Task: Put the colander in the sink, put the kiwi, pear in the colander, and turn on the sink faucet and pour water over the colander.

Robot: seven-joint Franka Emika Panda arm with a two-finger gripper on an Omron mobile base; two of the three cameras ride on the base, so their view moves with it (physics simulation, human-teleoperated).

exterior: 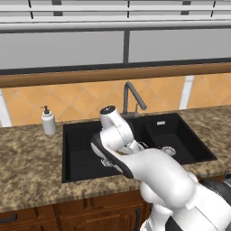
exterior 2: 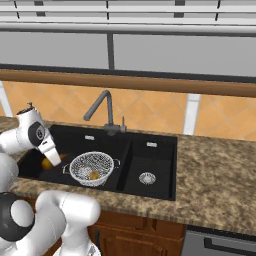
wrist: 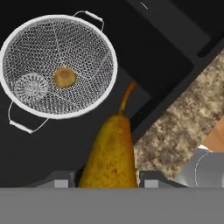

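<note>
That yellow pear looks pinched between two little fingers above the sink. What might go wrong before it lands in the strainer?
1. The gripper holds the pear beside the colander, not over it; released here, it would likely hit the sink floor.
2. The pear tapers toward its stem, so it might slip from the grip.
3. Dropped carelessly, it could strike the kiwi already lying in the colander.

Glossy white arm (exterior: 167, 180), rounded segments, dark joints
</note>
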